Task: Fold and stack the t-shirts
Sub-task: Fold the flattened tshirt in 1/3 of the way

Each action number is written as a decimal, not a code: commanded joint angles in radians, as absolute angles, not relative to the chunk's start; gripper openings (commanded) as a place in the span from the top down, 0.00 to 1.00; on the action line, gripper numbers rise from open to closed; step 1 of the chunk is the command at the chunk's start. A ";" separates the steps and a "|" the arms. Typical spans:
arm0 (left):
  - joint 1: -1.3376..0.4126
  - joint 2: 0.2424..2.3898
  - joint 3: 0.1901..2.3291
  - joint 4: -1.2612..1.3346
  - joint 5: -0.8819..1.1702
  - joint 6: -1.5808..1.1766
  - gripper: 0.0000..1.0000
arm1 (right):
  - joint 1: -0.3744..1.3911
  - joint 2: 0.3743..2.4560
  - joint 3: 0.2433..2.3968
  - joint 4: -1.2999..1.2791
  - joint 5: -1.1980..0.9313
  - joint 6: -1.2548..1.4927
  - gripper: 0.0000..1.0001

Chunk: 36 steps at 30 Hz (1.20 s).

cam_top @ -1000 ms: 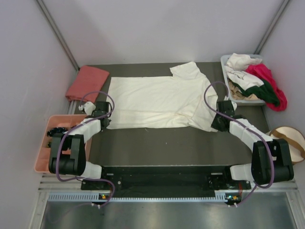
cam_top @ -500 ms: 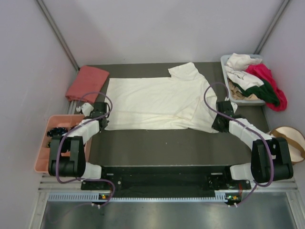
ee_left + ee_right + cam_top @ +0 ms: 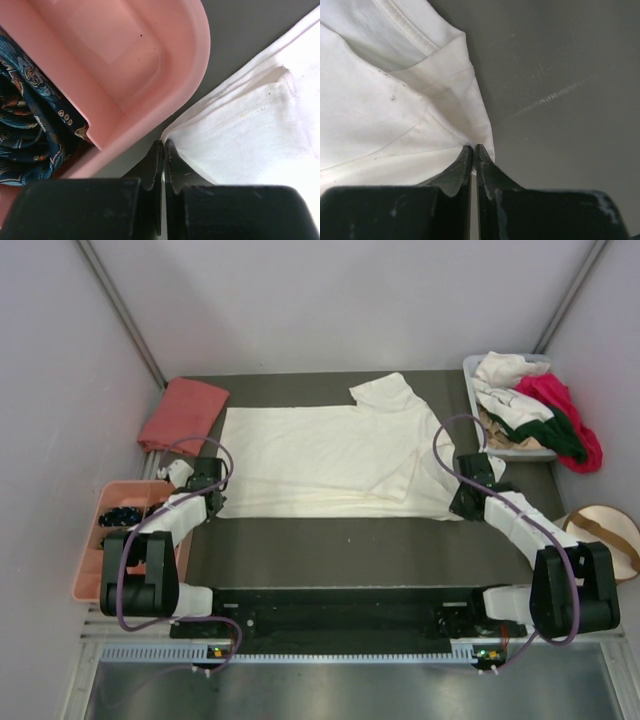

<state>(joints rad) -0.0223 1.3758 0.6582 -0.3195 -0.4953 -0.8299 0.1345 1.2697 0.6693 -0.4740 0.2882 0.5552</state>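
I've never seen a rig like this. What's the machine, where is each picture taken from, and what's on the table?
The machine is two robot arms bolted to the near edge of a table. The big picture looks down from above; the other two come from cameras on each wrist. A cream-white t-shirt lies spread on the table. The left gripper is pinched shut on its near-left corner, the right gripper on its near-right edge. A folded salmon-pink shirt sits far left, a bin of mixed clothes far right, a pink tray by the left arm.
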 commanded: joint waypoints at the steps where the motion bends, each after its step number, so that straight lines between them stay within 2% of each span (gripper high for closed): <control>1: -0.008 1.339 0.646 -0.342 -0.561 -0.816 1.00 | 0.115 1.235 0.704 -0.522 0.376 0.557 1.00; 9: -0.008 1.344 0.646 -0.344 -0.557 -0.818 1.00 | 0.115 1.259 0.710 -0.514 0.342 0.554 0.99; 11: -0.008 1.357 0.653 -0.344 -0.552 -0.818 1.00 | 0.114 1.261 0.715 -0.514 0.338 0.554 0.89; 12: -0.008 1.361 0.658 -0.344 -0.549 -0.821 0.99 | 0.115 1.259 0.716 -0.514 0.333 0.554 0.77; 15: -0.008 1.371 0.673 -0.359 -0.542 -0.834 0.94 | 0.114 1.246 0.730 -0.523 0.340 0.554 0.59; 18: -0.008 1.367 0.681 -0.364 -0.520 -0.854 0.90 | 0.115 1.230 0.756 -0.532 0.362 0.551 0.51; 20: -0.008 1.358 0.681 -0.361 -0.506 -0.862 0.81 | 0.115 1.227 0.779 -0.535 0.365 0.546 0.50; 21: -0.008 1.353 0.681 -0.365 -0.505 -0.870 0.72 | 0.115 1.227 0.787 -0.534 0.362 0.543 0.50; 23: -0.008 1.338 0.681 -0.370 -0.508 -0.873 0.52 | 0.115 1.223 0.804 -0.525 0.327 0.531 0.48; 24: -0.008 1.332 0.683 -0.373 -0.512 -0.873 0.33 | 0.115 1.220 0.804 -0.502 0.310 0.525 0.47; 25: -0.008 1.319 0.684 -0.377 -0.512 -0.871 0.22 | 0.115 1.218 0.807 -0.489 0.289 0.519 0.47; 27: -0.008 1.307 0.693 -0.382 -0.508 -0.870 0.06 | 0.115 1.209 0.807 -0.439 0.194 0.489 0.45; 29: -0.008 1.286 0.693 -0.371 -0.491 -0.870 0.01 | 0.118 1.206 0.802 -0.404 0.100 0.473 0.43; 32: -0.008 1.270 0.690 -0.330 -0.437 -0.864 0.01 | 0.144 1.207 0.790 -0.335 -0.024 0.443 0.41; 36: -0.009 1.275 0.690 -0.298 -0.402 -0.850 0.01 | 0.219 1.242 0.799 -0.292 -0.086 0.426 0.40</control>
